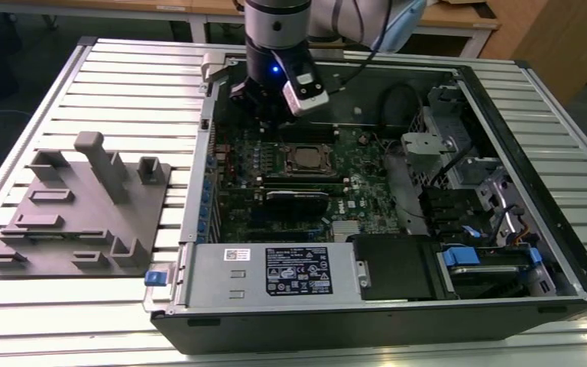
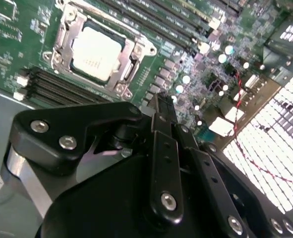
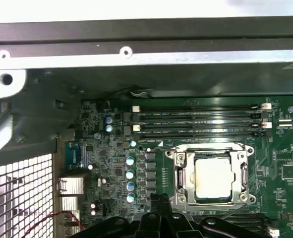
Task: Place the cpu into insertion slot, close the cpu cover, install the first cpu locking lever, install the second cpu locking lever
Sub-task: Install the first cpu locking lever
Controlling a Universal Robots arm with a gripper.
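Observation:
The cpu [image 1: 309, 160] [image 2: 95, 53] [image 3: 213, 178] lies pale and square in the insertion slot [image 1: 309, 170] on the green board. The silver cpu cover [image 1: 287, 161] [image 2: 62, 35] [image 3: 184, 174] lies flat as a frame around it. My gripper [image 1: 260, 113] [image 2: 162, 101] [image 3: 158, 199] hangs above the board a short way from the socket, on the side of the far case wall in the exterior view. Its black fingers [image 2: 158, 129] are pressed together with nothing between them, and they touch neither the cover nor the chip.
Long black memory slots [image 3: 196, 119] run beside the socket. A black card [image 1: 296, 197] sits nearer the front. The power supply [image 1: 273, 271] and drive cage [image 1: 477, 260] fill the case's near side. A grey fixture plate [image 1: 79, 206] stands at the exterior view's left.

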